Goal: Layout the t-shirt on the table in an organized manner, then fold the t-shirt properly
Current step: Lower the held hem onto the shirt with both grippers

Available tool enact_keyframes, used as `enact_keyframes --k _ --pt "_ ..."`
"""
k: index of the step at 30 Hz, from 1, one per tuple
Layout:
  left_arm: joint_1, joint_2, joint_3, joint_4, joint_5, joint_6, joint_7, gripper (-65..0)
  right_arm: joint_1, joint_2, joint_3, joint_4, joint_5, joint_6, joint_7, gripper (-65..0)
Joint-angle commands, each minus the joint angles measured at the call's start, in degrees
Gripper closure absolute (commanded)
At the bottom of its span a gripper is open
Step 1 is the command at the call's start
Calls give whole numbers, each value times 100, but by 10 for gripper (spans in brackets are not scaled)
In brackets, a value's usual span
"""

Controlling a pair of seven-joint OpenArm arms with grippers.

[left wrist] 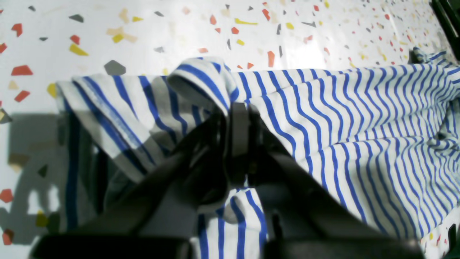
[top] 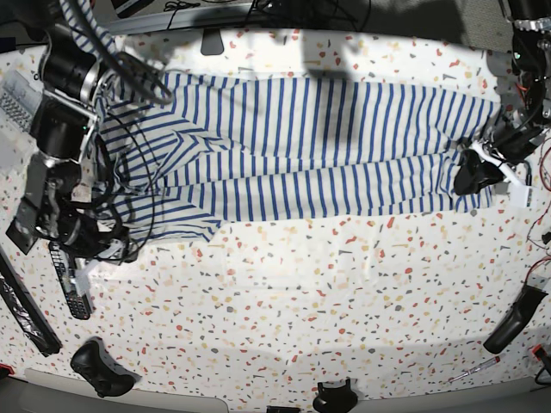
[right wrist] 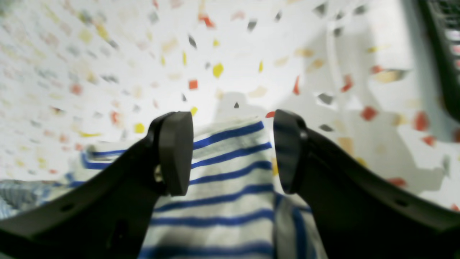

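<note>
The t-shirt [top: 318, 138], white with blue stripes, lies spread across the far half of the table [top: 301, 292]. My left gripper [left wrist: 239, 111] is shut on a bunched fold of the t-shirt [left wrist: 359, 118] at its edge; in the base view this gripper [top: 472, 176] sits at the shirt's right end. In the right wrist view my right gripper [right wrist: 231, 151] is open just above the table. A striped end of the t-shirt [right wrist: 222, 187] lies loose between and below its fingers [right wrist: 176, 151], over the speckled table [right wrist: 233, 54].
A dark remote [top: 73, 288] and a long black bar [top: 26, 314] lie at the left edge. A black game controller [top: 102, 368] sits front left, a dark object [top: 334, 397] at the front edge, a black handle [top: 512, 320] and a screwdriver [top: 472, 370] front right.
</note>
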Motion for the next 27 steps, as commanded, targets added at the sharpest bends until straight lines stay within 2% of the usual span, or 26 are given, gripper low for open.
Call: enact_keyframes --k 1,4,8,9,11,13,14,20,27 --pt "-61 -96 -37 101 -131 -28 -131 0 155 79 -94 -70 -46 52 177 -342" --pt "-61 -96 -37 101 -131 -28 -131 0 105 76 -407 -295 -205 52 173 -342" --pt "-61 -96 -37 101 -131 -28 -131 0 59 81 -579 -306 -197 52 -122 -339" --pt "-63 -96 -37 101 -131 -28 -133 0 70 81 -579 -306 -197 52 -111 -322" --pt "-61 -96 -37 101 -131 -28 -131 0 103 79 -579 -306 -195 52 -142 -224" --pt "-61 -98 -37 101 -131 -28 -131 0 111 79 -579 -306 -195 52 -188 -61" --pt "-61 -98 -37 101 -131 -28 -131 0 120 79 -579 -306 -195 52 -192 0" --pt "-61 -98 -37 101 -131 -28 -133 0 120 79 -579 81 98 52 -321 0" --pt "-63 -98 -37 101 -129 -28 -133 0 -267 76 -579 1314 610 52 -627 0"
